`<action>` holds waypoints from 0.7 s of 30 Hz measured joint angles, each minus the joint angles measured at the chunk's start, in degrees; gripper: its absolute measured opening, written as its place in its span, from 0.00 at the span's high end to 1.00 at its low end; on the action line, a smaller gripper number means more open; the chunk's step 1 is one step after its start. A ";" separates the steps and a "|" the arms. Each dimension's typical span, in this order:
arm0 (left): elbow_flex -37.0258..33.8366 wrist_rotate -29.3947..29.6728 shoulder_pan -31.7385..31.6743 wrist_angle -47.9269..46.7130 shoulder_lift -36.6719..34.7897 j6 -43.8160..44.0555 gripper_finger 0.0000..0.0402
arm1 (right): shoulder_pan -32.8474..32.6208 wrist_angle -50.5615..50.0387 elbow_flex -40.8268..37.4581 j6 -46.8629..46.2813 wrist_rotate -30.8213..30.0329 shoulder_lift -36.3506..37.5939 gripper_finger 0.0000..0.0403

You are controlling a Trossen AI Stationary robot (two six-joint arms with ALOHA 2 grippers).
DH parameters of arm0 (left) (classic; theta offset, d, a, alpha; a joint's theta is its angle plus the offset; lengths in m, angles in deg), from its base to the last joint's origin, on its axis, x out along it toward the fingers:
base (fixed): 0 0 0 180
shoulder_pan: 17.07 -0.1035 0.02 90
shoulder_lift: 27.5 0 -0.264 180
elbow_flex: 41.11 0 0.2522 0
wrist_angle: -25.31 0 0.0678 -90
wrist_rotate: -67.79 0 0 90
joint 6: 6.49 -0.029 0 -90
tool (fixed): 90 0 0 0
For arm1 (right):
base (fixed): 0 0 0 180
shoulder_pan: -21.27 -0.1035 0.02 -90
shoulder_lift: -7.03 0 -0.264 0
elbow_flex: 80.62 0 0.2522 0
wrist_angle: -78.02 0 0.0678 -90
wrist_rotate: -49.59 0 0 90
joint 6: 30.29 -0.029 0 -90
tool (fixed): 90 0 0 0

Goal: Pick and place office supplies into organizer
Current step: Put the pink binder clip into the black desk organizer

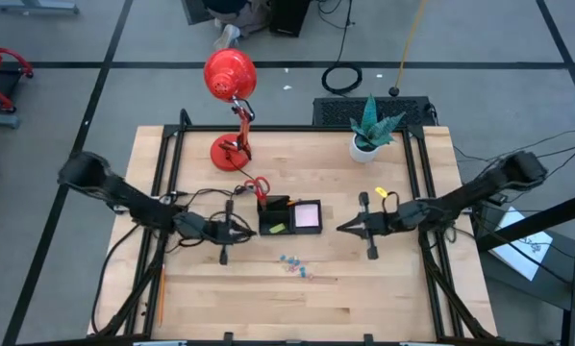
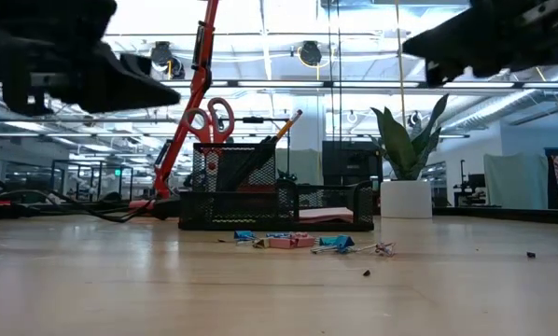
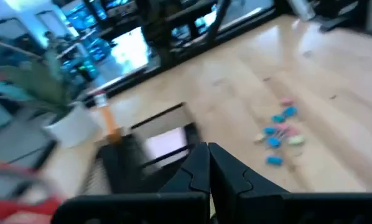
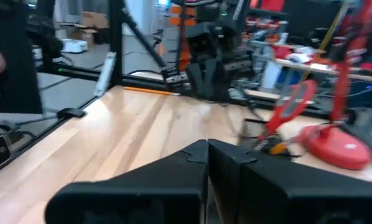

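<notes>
**Both claws empty and pinched shut, flanking the organizer; clips loose on the desk**

Left claw [image 1: 250, 231]: fingers closed to a point, holding nothing, raised above the light wooden desk [image 1: 384, 298], just left of the low black mesh organizer tray [image 1: 289, 217]. Left wrist view confirms the two dark fingers pressed together.

Right claw [image 1: 341, 229]: also narrowed to a point, empty, just right of the organizer and pointing left at it. The claws face each other across the tray.

Organizer sits mid-desk. Already in it: red-handled scissors [image 2: 211, 119] and orange pencil [image 2: 286, 122] standing upright in the tall left cup, yellow-green small piece [image 1: 275, 228] in the near-left compartment, pale pink square sticky-note pad [image 1: 308, 216] lying flat in the right one.

Still out: scatter of tiny blue and pink clips [image 1: 295, 262] on the desk, just near of the organizer, spread roughly left-to-right. A second orange pencil [image 1: 160, 294] lies at the near-left desk edge, long axis running near-far.

Key relation: clips lie near of both claws, between them, about equally reachable; the left claw looks marginally closer. Either must open, then drop down and toward the near side. The far-off pencil is left-arm territory.

Red desk lamp [image 1: 230, 75] and white potted plant [image 1: 367, 144] sit at the far side, clear of the work.
</notes>
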 joint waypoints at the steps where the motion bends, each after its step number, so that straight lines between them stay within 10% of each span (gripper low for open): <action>1: -0.04 1.74 0.74 -3.72 -3.66 -0.80 1.00 | -0.59 -2.62 0.00 0.32 -1.52 2.74 1.00; 10: -12.46 7.57 4.04 0.23 -28.81 -5.10 1.00 | -7.44 -14.98 -0.22 3.63 -11.84 12.43 1.00; 21: -11.15 9.33 6.24 -5.94 -33.10 -5.70 1.00 | -7.59 0.57 -10.36 7.72 -9.89 22.55 1.00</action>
